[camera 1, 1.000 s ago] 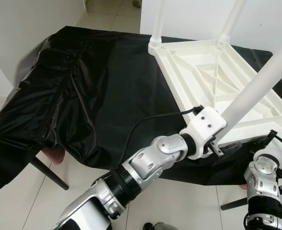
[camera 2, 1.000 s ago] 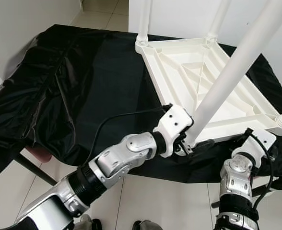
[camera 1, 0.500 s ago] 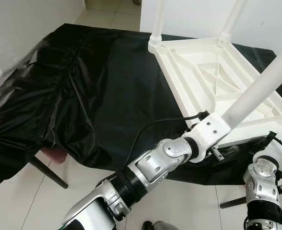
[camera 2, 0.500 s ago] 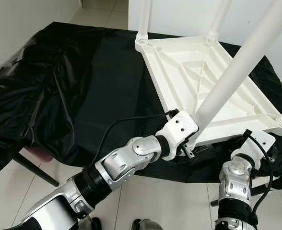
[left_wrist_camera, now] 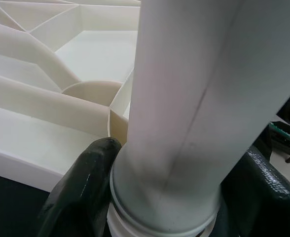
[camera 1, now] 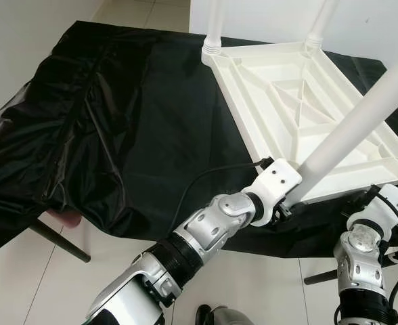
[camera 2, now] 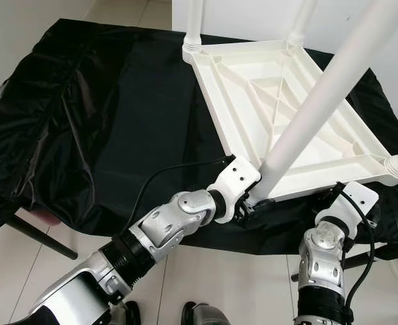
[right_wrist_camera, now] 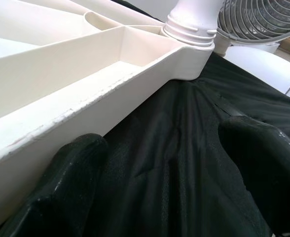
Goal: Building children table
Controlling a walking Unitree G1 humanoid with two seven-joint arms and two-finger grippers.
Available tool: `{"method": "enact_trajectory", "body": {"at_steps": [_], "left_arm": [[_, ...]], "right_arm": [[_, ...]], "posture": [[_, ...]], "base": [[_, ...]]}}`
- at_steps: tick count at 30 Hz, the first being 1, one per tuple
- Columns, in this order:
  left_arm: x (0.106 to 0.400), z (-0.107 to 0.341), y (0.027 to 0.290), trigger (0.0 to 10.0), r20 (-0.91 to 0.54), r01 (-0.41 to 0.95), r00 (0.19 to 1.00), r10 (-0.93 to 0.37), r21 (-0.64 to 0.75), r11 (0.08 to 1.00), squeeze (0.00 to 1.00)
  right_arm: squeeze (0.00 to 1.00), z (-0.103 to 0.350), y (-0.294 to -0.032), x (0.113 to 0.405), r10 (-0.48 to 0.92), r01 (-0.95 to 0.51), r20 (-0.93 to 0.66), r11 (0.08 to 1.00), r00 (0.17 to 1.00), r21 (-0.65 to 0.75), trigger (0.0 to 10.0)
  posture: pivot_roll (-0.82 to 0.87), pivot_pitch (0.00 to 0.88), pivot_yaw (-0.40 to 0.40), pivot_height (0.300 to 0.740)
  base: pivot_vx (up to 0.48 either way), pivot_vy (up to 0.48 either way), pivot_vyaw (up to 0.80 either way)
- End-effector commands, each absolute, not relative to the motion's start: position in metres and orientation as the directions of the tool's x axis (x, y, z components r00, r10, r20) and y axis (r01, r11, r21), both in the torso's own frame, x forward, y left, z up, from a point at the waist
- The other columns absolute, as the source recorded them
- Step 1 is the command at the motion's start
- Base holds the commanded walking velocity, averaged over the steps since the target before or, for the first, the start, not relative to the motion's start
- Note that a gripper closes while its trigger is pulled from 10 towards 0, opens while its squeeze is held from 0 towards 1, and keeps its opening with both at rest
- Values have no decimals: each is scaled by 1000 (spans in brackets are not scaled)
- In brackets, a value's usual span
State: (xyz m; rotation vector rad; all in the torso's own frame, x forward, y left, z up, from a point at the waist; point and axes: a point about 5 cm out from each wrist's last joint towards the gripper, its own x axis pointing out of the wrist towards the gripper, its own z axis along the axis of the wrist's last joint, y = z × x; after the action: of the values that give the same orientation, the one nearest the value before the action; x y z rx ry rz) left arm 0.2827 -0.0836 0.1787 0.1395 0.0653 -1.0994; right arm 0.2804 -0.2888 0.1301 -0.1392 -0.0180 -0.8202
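Head eyes look down on the upturned table (camera 1: 307,108); wrist views sit close against it.

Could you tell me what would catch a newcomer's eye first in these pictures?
A white plastic children's table lies upside down on a glossy black sheet, legs in the air. The left gripper clamps the thick white tube leg at the near corner socket, while the right gripper hovers open beside the table's edge.
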Motion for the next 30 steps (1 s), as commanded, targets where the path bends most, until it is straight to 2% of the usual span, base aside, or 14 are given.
{"method": "enact_trajectory", "body": {"at_steps": [1, 7, 12, 20, 22, 24, 30], "left_arm": [[259, 199, -124, 0, -24, 882, 471, -882, -24, 471, 0], [266, 209, -117, 0, 32, 875, 483, -875, -57, 481, 0], [275, 211, -93, 0, 57, 861, 509, -859, -39, 508, 0], [278, 208, -74, 0, 57, 855, 518, -853, -27, 518, 0], [280, 207, -64, 0, 58, 849, 529, -847, -15, 529, 0], [280, 205, -41, 0, 60, 841, 540, -840, 14, 542, 0], [278, 203, -28, 0, 56, 836, 546, -836, 36, 548, 0]], "right_arm": [[0, 124, -285, 279, -714, 712, 42, 690, 699, -126, 10000], [0, 123, -288, 276, -715, 712, 40, 687, 698, -142, 10000], [0, 118, -288, 271, -706, 700, 35, 694, 708, -170, 10000], [0, 118, -289, 271, -704, 698, 33, 694, 709, -176, 10000], [0, 118, -289, 272, -703, 696, 33, 695, 710, -179, 10000], [0, 119, -288, 278, -694, 688, 40, 702, 719, -183, 10000], [0, 122, -288, 282, -686, 681, 46, 708, 726, -186, 10000]], "posture": [[2, 207, -60, 740], [5, 210, -70, 740], [13, 209, -78, 740], [18, 204, -81, 740], [24, 199, -85, 740], [38, 191, -96, 740], [41, 188, -103, 740]], "base": [[0, 0, 0], [0, 0, 0], [0, 0, 0], [0, 0, 0], [0, 0, 0], [0, 0, 0], [0, 0, 0]]}}
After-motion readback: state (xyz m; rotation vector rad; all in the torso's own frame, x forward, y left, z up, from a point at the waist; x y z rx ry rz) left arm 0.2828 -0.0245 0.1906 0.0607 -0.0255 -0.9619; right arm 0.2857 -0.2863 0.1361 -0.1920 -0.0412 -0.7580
